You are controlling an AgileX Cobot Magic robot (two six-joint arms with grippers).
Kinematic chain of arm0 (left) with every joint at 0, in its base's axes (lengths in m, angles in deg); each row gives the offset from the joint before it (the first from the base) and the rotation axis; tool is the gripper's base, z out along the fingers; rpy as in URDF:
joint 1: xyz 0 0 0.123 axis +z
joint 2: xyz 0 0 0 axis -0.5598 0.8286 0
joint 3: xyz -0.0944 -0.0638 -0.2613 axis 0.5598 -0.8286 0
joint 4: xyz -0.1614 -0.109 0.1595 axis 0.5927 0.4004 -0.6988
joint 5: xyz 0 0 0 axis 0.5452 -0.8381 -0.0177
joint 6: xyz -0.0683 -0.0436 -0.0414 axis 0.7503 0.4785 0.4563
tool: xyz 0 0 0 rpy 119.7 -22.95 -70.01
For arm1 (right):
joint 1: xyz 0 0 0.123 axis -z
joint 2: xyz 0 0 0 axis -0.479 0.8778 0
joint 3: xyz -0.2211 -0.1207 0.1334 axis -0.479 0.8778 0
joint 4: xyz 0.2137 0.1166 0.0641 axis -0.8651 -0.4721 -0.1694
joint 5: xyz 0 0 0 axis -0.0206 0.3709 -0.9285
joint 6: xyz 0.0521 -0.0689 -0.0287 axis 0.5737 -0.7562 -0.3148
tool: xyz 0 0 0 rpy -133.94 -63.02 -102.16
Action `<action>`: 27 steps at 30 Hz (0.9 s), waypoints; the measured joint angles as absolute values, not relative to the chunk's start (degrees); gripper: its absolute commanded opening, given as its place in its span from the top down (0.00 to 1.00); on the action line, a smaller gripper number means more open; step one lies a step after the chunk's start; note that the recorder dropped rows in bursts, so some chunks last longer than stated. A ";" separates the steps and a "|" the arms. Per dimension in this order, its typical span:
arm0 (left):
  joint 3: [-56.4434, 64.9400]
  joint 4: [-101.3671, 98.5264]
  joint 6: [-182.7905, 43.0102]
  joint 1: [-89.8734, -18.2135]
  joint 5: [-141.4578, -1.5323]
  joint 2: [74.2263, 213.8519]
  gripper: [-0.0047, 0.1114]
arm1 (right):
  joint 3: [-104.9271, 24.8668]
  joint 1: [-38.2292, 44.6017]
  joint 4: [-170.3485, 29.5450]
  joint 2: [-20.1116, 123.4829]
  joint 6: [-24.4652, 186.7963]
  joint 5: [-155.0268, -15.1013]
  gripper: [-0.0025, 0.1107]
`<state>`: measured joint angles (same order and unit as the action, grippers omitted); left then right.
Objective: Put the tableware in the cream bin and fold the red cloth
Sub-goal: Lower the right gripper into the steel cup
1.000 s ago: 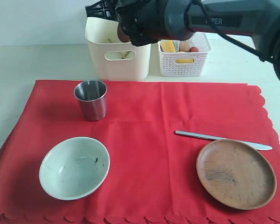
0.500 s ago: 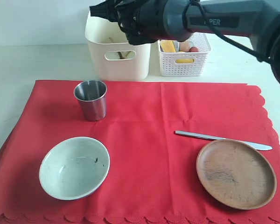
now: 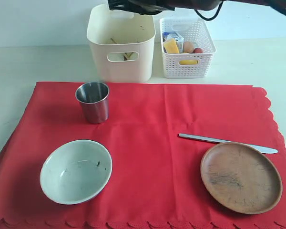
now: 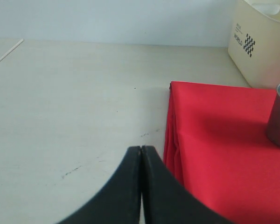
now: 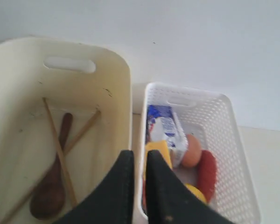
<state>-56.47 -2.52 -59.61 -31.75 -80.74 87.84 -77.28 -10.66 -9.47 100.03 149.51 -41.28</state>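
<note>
A: So, which step is this?

B: Clearing the tableware, about a third done by my reckoning. The spoon and chopsticks lie in the bin, which stands on the counter just behind the cloth's far edge. The basket is just beside it on the right.

A: And what's left on the cloth?

B: Four pieces. The cup stands upright near the far left corner and the bowl sits near the near left corner. The plate is by the near right corner. The knife lies flat just behind it, pointing at the right edge. I cannot tell whether knife and plate touch.

A: The grippers?

B: The right gripper hangs above the bin and basket, over the gap between them. Its jaws are almost together, with only a thin slit, and nothing is in them. The left gripper hovers over bare counter just off the cloth's left edge, jaws pressed together, also empty.

A: Next move?

B: Likely another pick. The knife and plate are on the right arm's side, so it must come down from the bin and spread its jaws. The knife lies flat, which calls for a low pinch across the handle. The plate wants a grip on its rim. Folding has to wait until the cloth is bare.
</note>
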 measured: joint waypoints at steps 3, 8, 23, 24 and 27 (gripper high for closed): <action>-56.47 -2.52 -59.61 -31.75 -80.74 87.84 0.95 | -77.28 -10.66 -12.16 99.01 143.91 -36.22 0.98; -56.47 -2.52 -59.61 -31.75 -80.74 87.84 0.95 | -77.28 -10.66 -14.00 98.33 135.79 -28.72 0.98; -56.47 -2.52 -59.61 -31.75 -80.74 87.84 0.95 | -77.28 -10.66 -52.60 98.00 86.65 -27.55 0.98; -56.47 -2.52 -59.61 -31.75 -80.74 87.84 0.95 | -77.28 -10.66 -55.69 98.00 83.20 -27.55 0.98; -56.47 -2.52 -59.61 -31.75 -80.74 87.84 0.95 | -77.28 -10.66 -63.46 98.00 77.54 -27.55 0.98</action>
<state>-56.47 -2.52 -59.61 -31.75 -80.74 87.84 -77.28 -10.66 -63.46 98.00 77.54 -27.55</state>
